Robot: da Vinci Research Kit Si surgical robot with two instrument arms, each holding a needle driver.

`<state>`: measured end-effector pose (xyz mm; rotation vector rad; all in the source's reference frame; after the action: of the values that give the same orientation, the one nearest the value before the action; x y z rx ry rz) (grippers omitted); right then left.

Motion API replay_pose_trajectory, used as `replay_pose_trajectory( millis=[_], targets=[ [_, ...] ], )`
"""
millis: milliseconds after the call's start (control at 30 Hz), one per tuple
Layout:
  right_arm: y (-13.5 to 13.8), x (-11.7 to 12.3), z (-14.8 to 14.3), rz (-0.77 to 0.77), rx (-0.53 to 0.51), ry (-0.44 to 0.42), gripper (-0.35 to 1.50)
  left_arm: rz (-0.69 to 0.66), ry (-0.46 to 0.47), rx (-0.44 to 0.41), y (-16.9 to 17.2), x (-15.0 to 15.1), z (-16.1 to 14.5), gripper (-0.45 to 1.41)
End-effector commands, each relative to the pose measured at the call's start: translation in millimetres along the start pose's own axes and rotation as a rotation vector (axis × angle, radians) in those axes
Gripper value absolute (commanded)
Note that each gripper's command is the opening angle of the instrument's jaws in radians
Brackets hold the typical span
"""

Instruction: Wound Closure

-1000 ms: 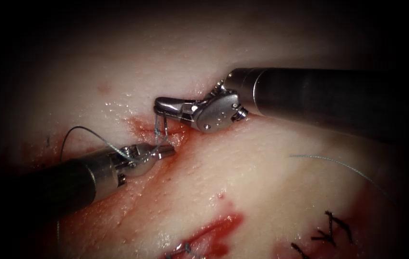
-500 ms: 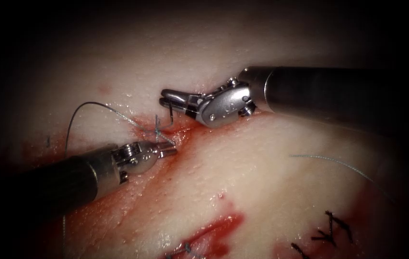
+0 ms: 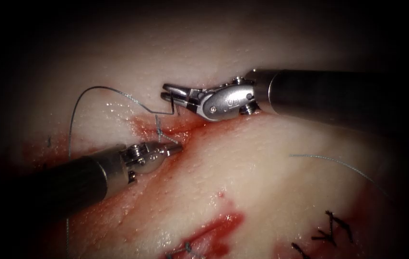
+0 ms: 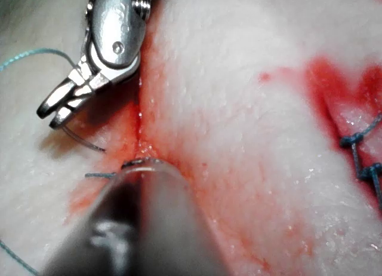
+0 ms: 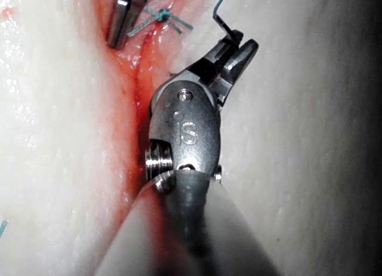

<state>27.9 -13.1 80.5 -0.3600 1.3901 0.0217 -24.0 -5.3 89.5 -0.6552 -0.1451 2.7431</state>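
Closest to me, at the near edge of the tissue [image 3: 271, 192], there is a pool of red fluid [image 3: 221, 230] with blue stitches [image 3: 185, 248] lying in it. Dark cut ends of thread [image 3: 331, 230] sit off to the right. A loose pale strand [image 3: 338, 164] trails across the bare surface beyond them.

Further in, the left end effector [image 3: 173, 149] comes up from the lower left and rests at the near lip of the cut [image 3: 190, 127]. Its jaws look pinched to a narrow point. A short strand runs from them up to the knot [image 3: 158, 127] just beyond, so I take it to be holding that thread tail, though the grip itself is too small to be sure of.

Across the cut, on its far side, the right end effector [image 3: 169, 93] has its jaws clamped on the needle [image 3: 163, 114] near one end of its curve. The needle hangs down from the jaws and hooks away to the left, with its long axis roughly along the cut. As far as I can make out it is clear of the tissue. From its free end the thread [image 3: 99, 88] arcs up, over to the left and down.

The needle lies between the two tools, just beyond the knot. The left tool is the nearer free one, coming at it from the near side.
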Motion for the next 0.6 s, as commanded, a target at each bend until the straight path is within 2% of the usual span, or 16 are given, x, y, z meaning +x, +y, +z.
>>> replay_pose_trajectory(
  millis=[33, 300, 600],
  targets=[
    [0.1, -0.4, 0.9, 0.024, 0.008, -0.006, -0.35, -0.007, -0.014, -0.007, -0.4, 0.1, 1.1, -0.05],
    [0.7, -0.5, 1.1, 0.198, 0.035, -0.055, -0.35, -0.015, -0.077, -0.032, -0.6, -2.3, 3.0, 0.00],
    [0.6, -1.0, 1.2, 0.447, 0.068, -0.106, -0.35, -0.018, -0.077, -0.039, -1.3, -3.4, 2.9, 0.02]
  ],
)
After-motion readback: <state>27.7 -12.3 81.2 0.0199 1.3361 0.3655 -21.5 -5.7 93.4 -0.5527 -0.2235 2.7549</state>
